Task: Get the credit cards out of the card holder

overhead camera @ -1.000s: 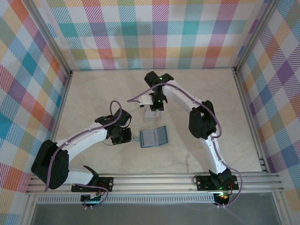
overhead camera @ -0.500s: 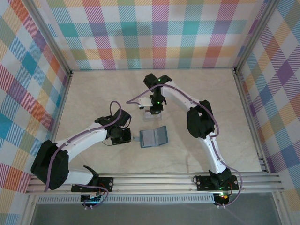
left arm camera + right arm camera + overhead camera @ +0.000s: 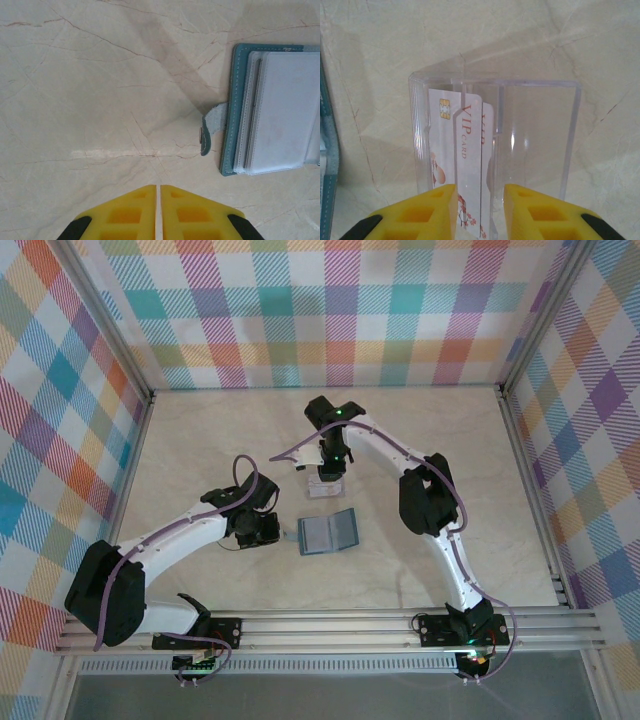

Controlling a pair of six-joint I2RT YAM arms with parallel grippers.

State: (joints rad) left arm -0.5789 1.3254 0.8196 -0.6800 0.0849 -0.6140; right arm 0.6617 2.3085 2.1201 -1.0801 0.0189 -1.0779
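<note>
The teal card holder (image 3: 328,532) lies open on the table, its pale inner pockets up and its little side tab (image 3: 212,127) pointing left. White credit cards (image 3: 465,150) printed "VIP card" stand upright inside a clear plastic box (image 3: 540,140). My right gripper (image 3: 480,189) hangs right over that box, open, with one card's edge in the gap and free on the right side. The left gripper (image 3: 158,187) is shut on nothing, low over bare table left of the holder. In the top view it (image 3: 262,530) sits just beside the holder's tab.
The clear box (image 3: 325,483) stands a little behind the holder, under my right gripper (image 3: 330,468). The holder's teal edge (image 3: 329,150) shows left of the box. Checkered walls enclose the marble table (image 3: 200,440) on three sides.
My right gripper's jaws have parted, letting go of a card in the clear box, and the wrist has shifted slightly. The left arm and the holder have not moved.
</note>
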